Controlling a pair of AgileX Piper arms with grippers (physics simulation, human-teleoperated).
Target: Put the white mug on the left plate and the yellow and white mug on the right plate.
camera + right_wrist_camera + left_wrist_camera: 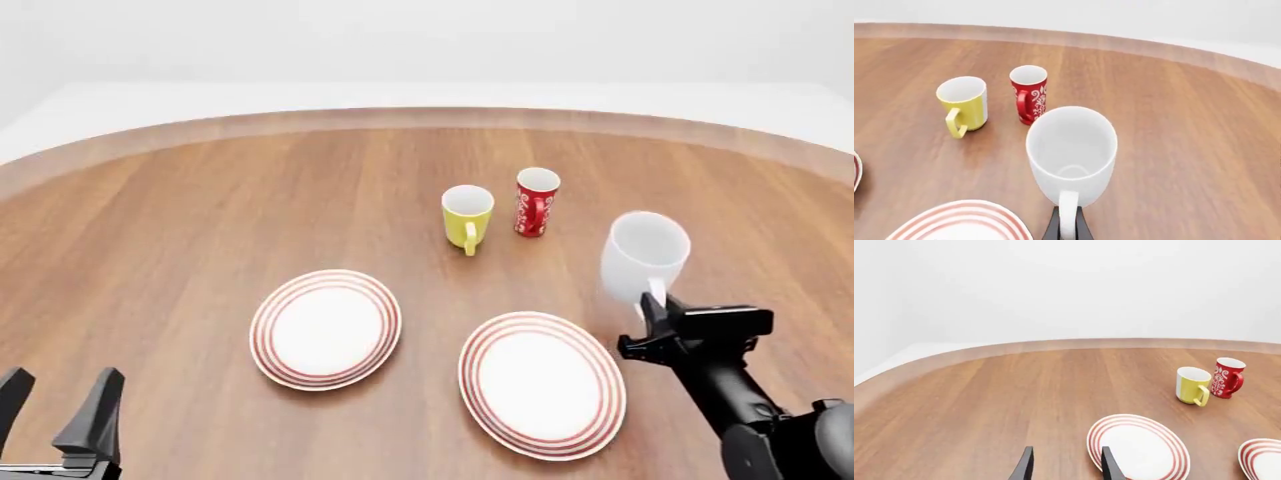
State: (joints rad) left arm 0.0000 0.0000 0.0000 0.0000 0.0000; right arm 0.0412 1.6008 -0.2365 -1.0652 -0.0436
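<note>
Front view, mid-right: right gripper [657, 318] pinches the handle of the white mug [643, 255]; whether the mug is lifted or resting on the table cannot be told. Left gripper [60, 400], lower left, spread wide, empty. Left plate [326, 328] and right plate [542, 383] bare; yellow and white mug [467, 217] upper centre beside red mug [537, 201]. Risk: a handle-only hold may let the mug swing or slip during carry.

red mug [537, 202] | upright, mid-table | wooden table [200, 220] | round edge

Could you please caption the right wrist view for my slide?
Right end effector grips the white mug by its handle, near yellow and white mug and red mug.
</note>
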